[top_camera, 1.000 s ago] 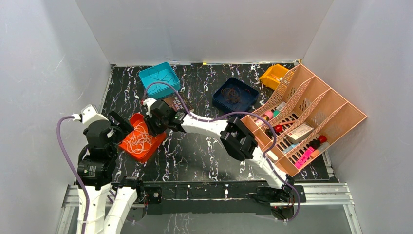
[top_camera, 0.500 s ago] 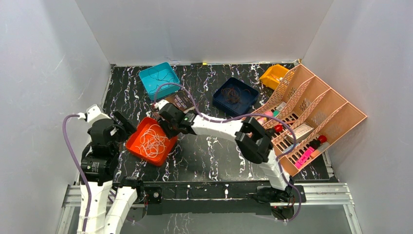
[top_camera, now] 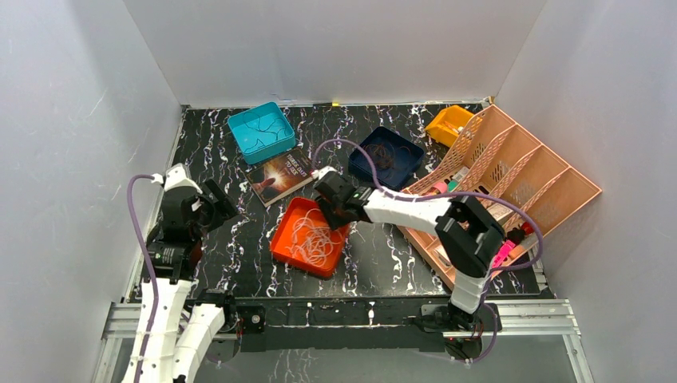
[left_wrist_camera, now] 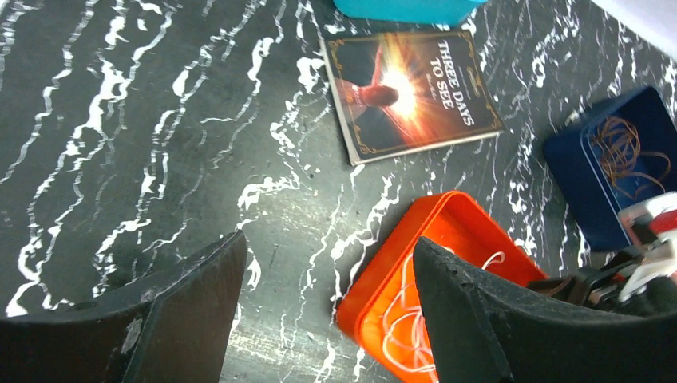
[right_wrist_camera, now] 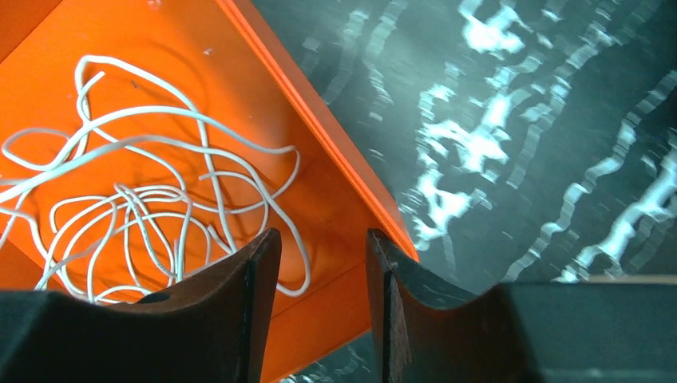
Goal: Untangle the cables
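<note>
Counter [top_camera: 209, 148]: black with white veins, carrying four trays, a book and a rack
Teal tray [top_camera: 239, 142]: at the back left, set corner-on
Dark cables [top_camera: 259, 128]: a few thin strands spread loosely over the teal tray's floor
Book [top_camera: 279, 175]: lying flat with its cover up, titled "Three Days to See", just in front of the teal tray
Orange tray [top_camera: 285, 227]: near the front middle of the counter, turned corner-on, just in front of the book
White cables [top_camera: 313, 239]: one loose knot of loops lying flat on the orange tray's floor, the strands crossing each other many times
Right hand [top_camera: 335, 211]: low over the orange tray's far right corner, fingers about half apart and astride its wall, one over the inside and one at the rim; whether they pinch the wall I cannot tell
Left hand [top_camera: 214, 209]: released, fingers spread wide with nothing between them, hanging over bare counter to the left of the orange tray and well apart from it
Blue tray [left_wrist_camera: 571, 175]: behind the right hand, toward the back
Brown cables [top_camera: 385, 153]: a coiled bunch inside the blue tray
Rack [top_camera: 527, 171]: pinkish and slotted, lying along the right side, with small items in its compartments that are too small to name
Yellow tray [top_camera: 449, 124]: at the back right, just beside the rack's far corner
</note>
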